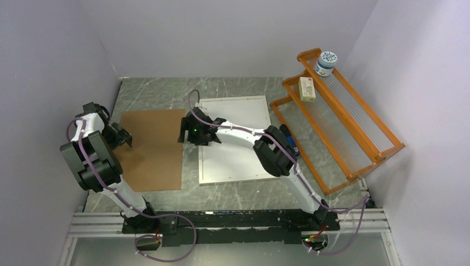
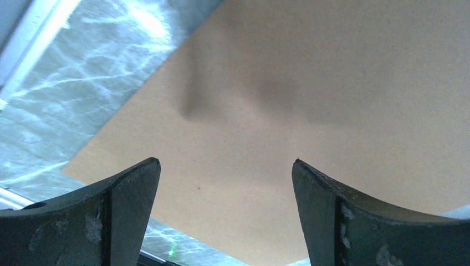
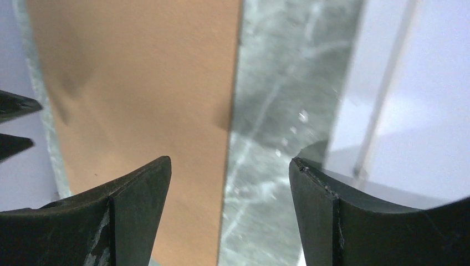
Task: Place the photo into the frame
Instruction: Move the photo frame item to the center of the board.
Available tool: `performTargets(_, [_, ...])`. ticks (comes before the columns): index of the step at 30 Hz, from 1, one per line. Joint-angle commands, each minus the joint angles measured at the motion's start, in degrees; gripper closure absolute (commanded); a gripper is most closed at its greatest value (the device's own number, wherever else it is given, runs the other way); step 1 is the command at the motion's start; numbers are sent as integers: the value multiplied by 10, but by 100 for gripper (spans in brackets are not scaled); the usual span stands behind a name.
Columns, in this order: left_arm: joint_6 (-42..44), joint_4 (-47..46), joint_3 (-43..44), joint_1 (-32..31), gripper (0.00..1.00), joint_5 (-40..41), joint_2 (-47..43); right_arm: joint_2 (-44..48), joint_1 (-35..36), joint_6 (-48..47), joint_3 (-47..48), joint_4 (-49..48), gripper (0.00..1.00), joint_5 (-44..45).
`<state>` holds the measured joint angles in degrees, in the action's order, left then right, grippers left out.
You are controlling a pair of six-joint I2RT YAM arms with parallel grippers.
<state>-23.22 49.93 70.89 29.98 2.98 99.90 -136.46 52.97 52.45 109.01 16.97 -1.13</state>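
The frame (image 1: 206, 160), a large rectangle with a thin silvery-white rim, lies flat mid-table, and its left part shows in the right wrist view (image 3: 410, 111). Its inside is plain white; I cannot tell whether that is the photo's back, and no printed side of the photo shows. A brown backing board (image 1: 152, 152) lies to its left. My left gripper (image 1: 124, 136) hangs open just above the board's left part (image 2: 310, 111), nothing between its fingers (image 2: 226, 161). My right gripper (image 1: 185, 131) is open over the bare strip between board (image 3: 138, 83) and frame (image 3: 230, 160).
An orange wooden rack (image 1: 343, 119) stands at the right, holding a white jar (image 1: 326, 63) and a small box (image 1: 307, 88). A blue object (image 1: 291, 143) lies by the frame's right edge, partly under my right arm. Walls close in on the left, back and right.
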Motion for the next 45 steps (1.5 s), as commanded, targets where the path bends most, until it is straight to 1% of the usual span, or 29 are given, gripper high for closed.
performTargets(1, [28, -24, 5, 3, 6, 68, -22, 67, 11, 19, -69, 38, 18, 34])
performTargets(6, [72, -67, -21, 3, 6, 78, -16, 117, 37, 93, -154, 11, 19, 27])
performTargets(9, [86, -93, -34, 7, 6, 55, -21, 132, 54, 129, -191, -16, 21, 32])
performTargets(12, [83, -99, -26, 13, 6, 12, -4, 128, 72, 141, -185, -5, 22, 40])
performTargets(19, [72, -97, -14, 23, 7, 17, 49, 129, 92, 165, -191, 7, 22, 62])
performTargets(23, [74, -107, -16, 33, 6, 7, 71, 131, 92, 162, -192, 6, 22, 66])
performTargets(27, [77, -120, -25, 38, 6, 16, 68, 131, 92, 153, -194, 7, 22, 66])
performTargets(33, [86, -159, -55, 39, 7, 45, 29, 136, 92, 151, -216, -9, 22, 60])
performTargets(35, [88, -184, -74, 38, 7, 57, 11, 137, 92, 148, -221, -17, 21, 56])
performTargets(40, [98, -223, -104, 38, 8, 51, -23, 140, 91, 144, -229, -25, 22, 51])
performTargets(45, [95, -221, -105, 37, 7, 43, -16, 145, 90, 142, -247, -37, 21, 51])
